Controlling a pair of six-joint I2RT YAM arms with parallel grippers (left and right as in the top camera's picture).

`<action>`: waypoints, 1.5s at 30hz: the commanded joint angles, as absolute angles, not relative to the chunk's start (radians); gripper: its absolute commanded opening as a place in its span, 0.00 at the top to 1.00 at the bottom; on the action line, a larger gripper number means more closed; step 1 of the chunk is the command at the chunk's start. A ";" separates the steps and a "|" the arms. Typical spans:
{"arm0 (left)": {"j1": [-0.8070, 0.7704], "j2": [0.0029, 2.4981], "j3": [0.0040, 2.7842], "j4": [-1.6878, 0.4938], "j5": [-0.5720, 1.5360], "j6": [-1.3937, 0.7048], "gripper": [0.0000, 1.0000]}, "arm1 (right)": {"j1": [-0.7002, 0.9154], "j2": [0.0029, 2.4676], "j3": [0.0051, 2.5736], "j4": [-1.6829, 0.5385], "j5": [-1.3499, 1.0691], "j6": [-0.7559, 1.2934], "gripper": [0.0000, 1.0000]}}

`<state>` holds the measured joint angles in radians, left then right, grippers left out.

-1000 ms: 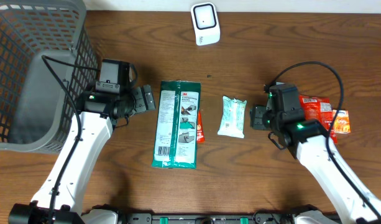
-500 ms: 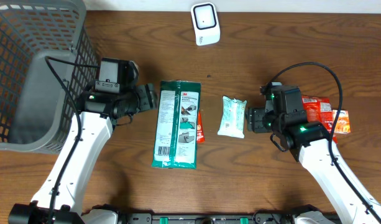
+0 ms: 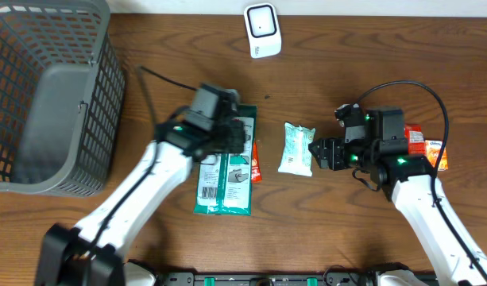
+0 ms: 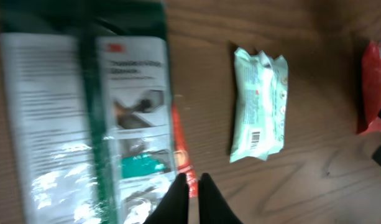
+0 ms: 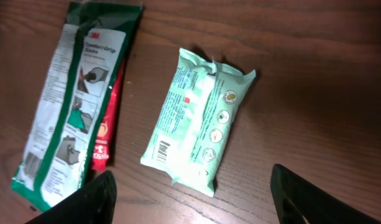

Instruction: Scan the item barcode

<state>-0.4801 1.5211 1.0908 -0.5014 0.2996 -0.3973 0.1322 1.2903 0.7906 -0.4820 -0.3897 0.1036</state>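
Note:
A mint-green wipes pack (image 3: 296,148) lies flat mid-table, its barcode (image 5: 164,149) facing up near one end. My right gripper (image 3: 322,151) stands open just right of the pack; in the right wrist view its fingers (image 5: 98,200) flank the pack's near end from above. My left gripper (image 3: 229,137) hovers over the long green 3M package (image 3: 225,163). In the left wrist view it (image 4: 191,186) is shut with nothing between the tips, above a red packet (image 4: 183,155) that peeks from under the package. The white scanner (image 3: 261,30) stands at the back.
A grey mesh basket (image 3: 36,95) fills the back left corner. Red snack packets (image 3: 422,147) lie behind my right arm at the right. Bare wood runs along the front and between the scanner and the packs.
My left arm has swung right, from beside the green package to over it, and its jaws have closed. My right gripper has opened wider and moved left toward the mint pack.

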 commanded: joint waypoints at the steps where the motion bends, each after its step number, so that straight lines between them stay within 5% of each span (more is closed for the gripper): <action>1: -0.560 1.609 1.103 -0.437 0.268 -0.451 0.92 | 0.092 1.333 0.802 -0.482 -0.500 0.068 0.27; 13: -0.633 1.816 1.103 -0.155 0.287 -0.538 0.92 | -0.017 1.475 0.803 -0.443 -0.688 0.043 0.33; 45: -0.706 1.953 1.103 -0.024 0.302 -0.537 0.92 | -0.023 1.610 0.803 -0.351 -0.678 0.043 0.33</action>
